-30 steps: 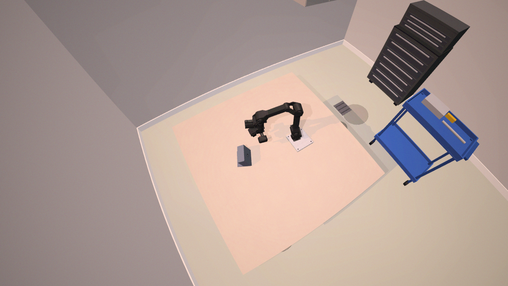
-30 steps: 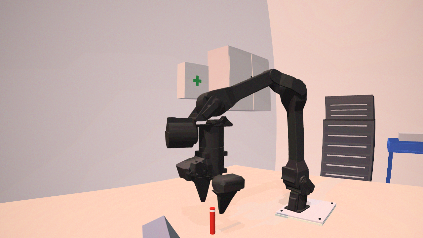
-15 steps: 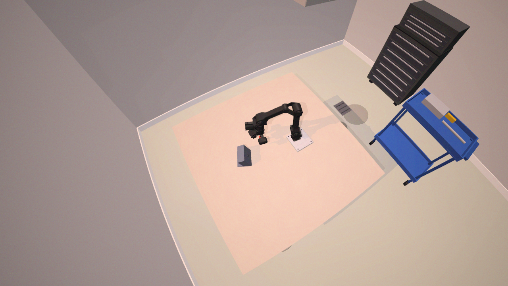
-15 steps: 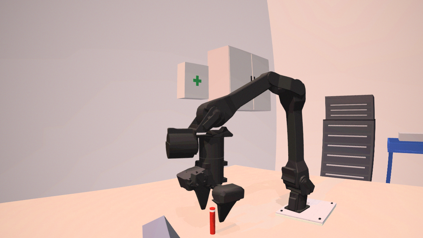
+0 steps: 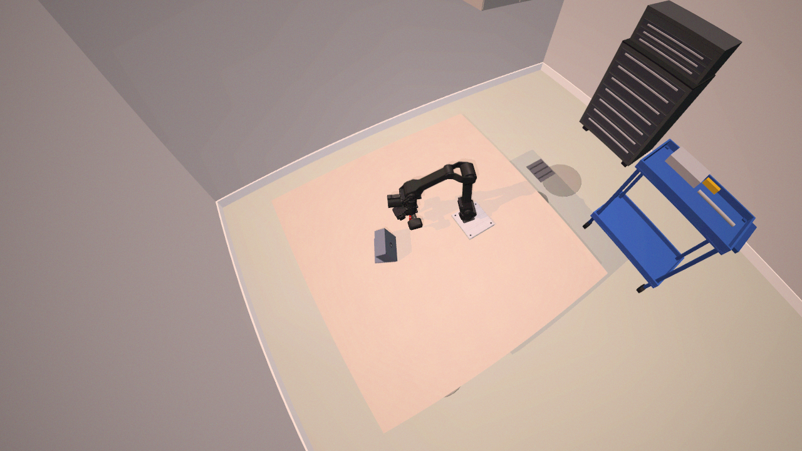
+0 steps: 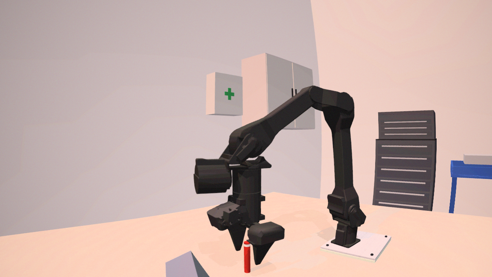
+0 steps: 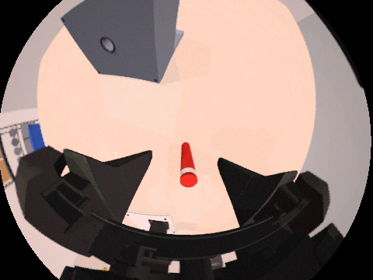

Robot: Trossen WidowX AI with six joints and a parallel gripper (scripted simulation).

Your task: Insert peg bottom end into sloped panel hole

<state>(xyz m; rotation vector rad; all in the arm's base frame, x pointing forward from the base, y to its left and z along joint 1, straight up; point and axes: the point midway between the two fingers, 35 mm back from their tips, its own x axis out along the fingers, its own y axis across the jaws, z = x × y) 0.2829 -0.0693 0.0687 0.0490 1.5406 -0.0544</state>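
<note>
One gripper [image 5: 407, 218] [image 6: 247, 257] [image 7: 186, 158] stands nearly fully open, holding nothing; its two fingertips flank the upright peg, with a gap on either side in the wrist view. Left to right across the bench [image 5: 448, 314] [image 6: 103, 247] [image 7: 252, 97] from above come one sloped block [image 5: 385, 247] [image 6: 183, 265] [image 7: 128, 35], toward the left edge, with one round hole [image 5: 391, 245] [image 7: 108, 44]; one red peg [image 5: 410, 217] [image 6: 246, 258] [image 7: 187, 159] with one white band; and one white base plate [image 5: 482, 227] [image 6: 378, 247] [image 7: 136, 218], toward the upper-right edge. From above, the gripper hides most of the peg; the exterior view cuts off the block's lower part, and its hole is out of sight there.
</note>
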